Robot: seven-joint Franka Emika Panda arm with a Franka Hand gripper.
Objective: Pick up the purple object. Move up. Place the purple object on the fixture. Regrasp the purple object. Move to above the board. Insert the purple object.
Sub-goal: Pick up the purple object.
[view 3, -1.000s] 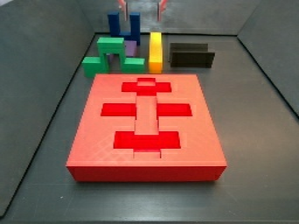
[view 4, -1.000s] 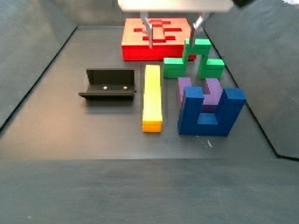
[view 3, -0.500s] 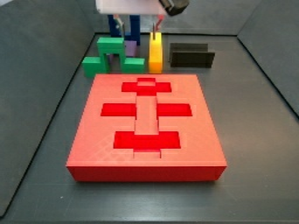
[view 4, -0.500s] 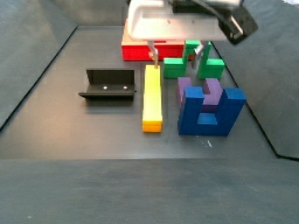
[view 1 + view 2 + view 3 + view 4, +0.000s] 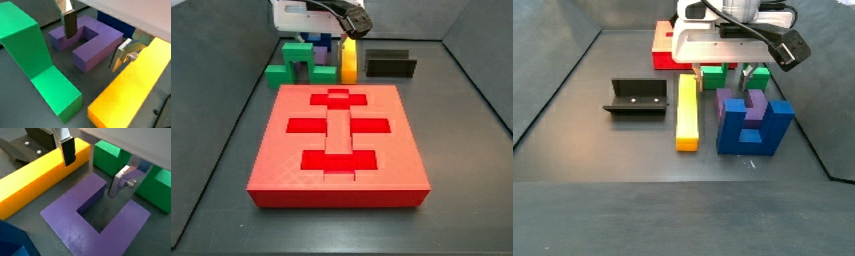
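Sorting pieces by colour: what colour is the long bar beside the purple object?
Yellow. The long bar shows best in a side view; the gripper hangs open over the purple object.

The gripper has descended (jaws apart) around the purple object.

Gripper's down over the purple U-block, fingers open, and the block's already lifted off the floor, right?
Not lifted. In both wrist views the purple U-block lies flat on the floor beside the yellow bar. The gripper is down over it, fingers open and apart from it.
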